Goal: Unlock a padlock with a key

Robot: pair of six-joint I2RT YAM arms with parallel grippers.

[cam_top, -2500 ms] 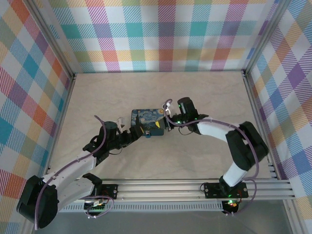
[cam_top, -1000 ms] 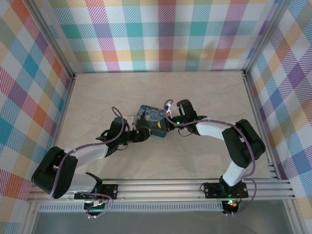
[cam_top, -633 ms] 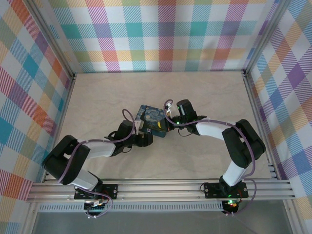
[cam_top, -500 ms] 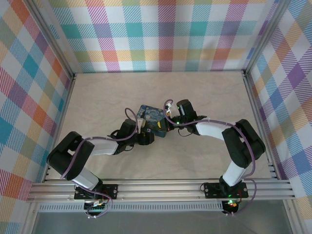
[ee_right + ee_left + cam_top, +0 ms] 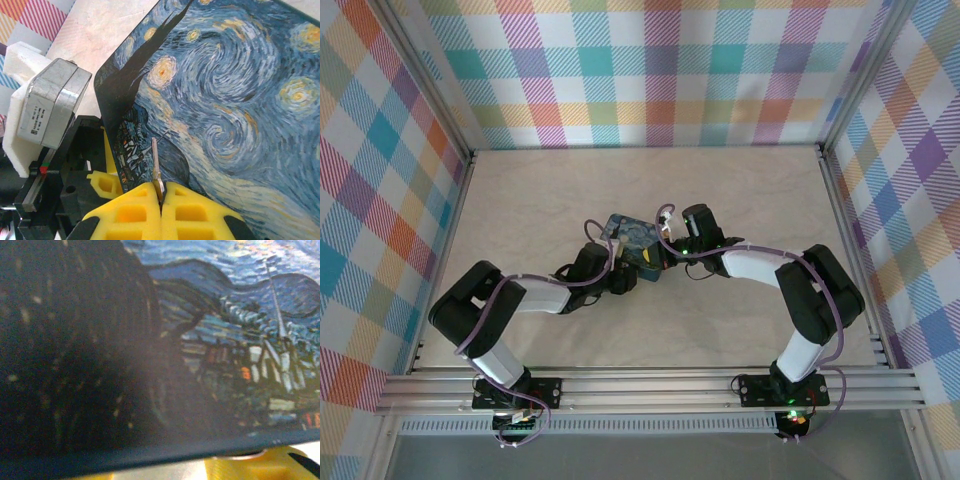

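Key (image 5: 155, 161) in right gripper (image 5: 161, 191), near tin (image 5: 240, 100)

Your worktop (image 5: 540, 190) is pale, marbled beige. One rectangular starry-night printed tin (image 5: 628, 234) sits near its middle. You can't tell whether it lies flat or tipped.
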